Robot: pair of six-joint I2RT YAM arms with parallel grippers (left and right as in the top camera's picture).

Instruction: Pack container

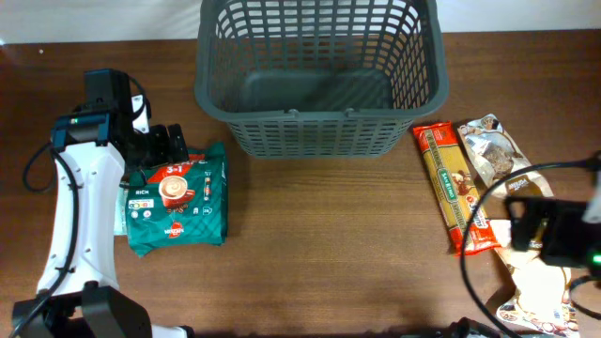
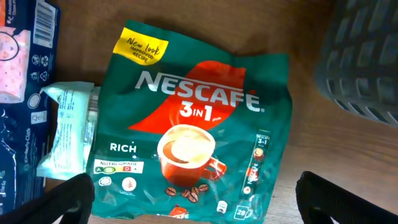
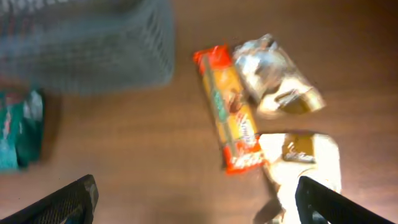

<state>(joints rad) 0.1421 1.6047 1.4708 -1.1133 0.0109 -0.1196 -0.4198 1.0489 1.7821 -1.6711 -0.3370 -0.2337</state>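
1. Container (image 1: 319,115): large dark grey lattice basket with a thick rim. It stands upright at the far middle of the bench (image 1: 319,244), between my two arms.
2. My left fingers (image 2: 69,200): spread wide and gripping nothing. They hang over the coffee packet, one tip at each lower corner of my wrist view.
3. Coffee packet (image 2: 193,124): green Nescafé 3-in-1 bag. It lies flat on the bench, left of the container and apart from it.
4. Pale sachet (image 2: 68,130): it lies against the coffee packet's edge on the side away from the container. A blue packet (image 2: 18,143) lies beyond it.
5. My right fingers (image 3: 69,200): spread wide, nothing between them. They hover above the right side of the bench.
6. Orange-red packet (image 1: 454,188): long and narrow, lying flat. Its far end is near the container's right front corner.
7. Silver-brown packet (image 1: 493,150): crumpled, just beside the orange-red packet on its outer side.
8. Cream packet (image 3: 305,158): it sits by the near end of the orange-red packet and is partly hidden under my right arm in the overhead view.
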